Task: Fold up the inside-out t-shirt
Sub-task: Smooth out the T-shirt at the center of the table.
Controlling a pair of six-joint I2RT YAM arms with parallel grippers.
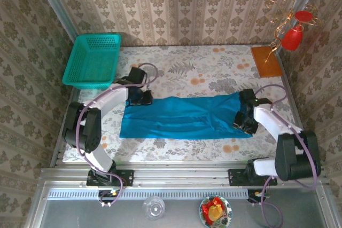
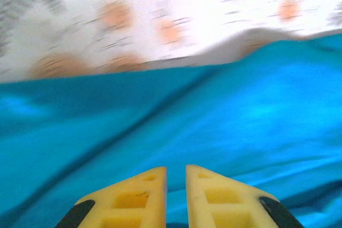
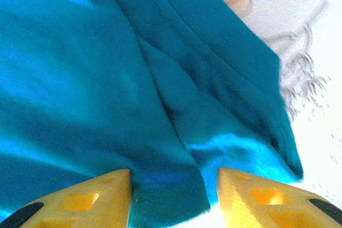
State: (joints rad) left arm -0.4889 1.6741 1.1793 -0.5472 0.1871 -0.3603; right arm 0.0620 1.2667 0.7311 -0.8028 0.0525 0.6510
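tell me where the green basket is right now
In the top view the green basket sits at the far left corner of the table, apart from the blue t-shirt.

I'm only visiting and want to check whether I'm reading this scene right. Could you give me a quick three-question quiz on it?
1. True or false: the t-shirt lies inside the green basket.
2. Whose jaws stand wider apart? A) the left gripper B) the right gripper C) both alike
3. Fill in: the grippers' fingers are coloured ____.

Key
1. False: it lies spread on the flowered table, apart from the basket.
2. B: the shirt's edge runs between its open jaws, while the left gripper's are nearly together.
3. Yellow.
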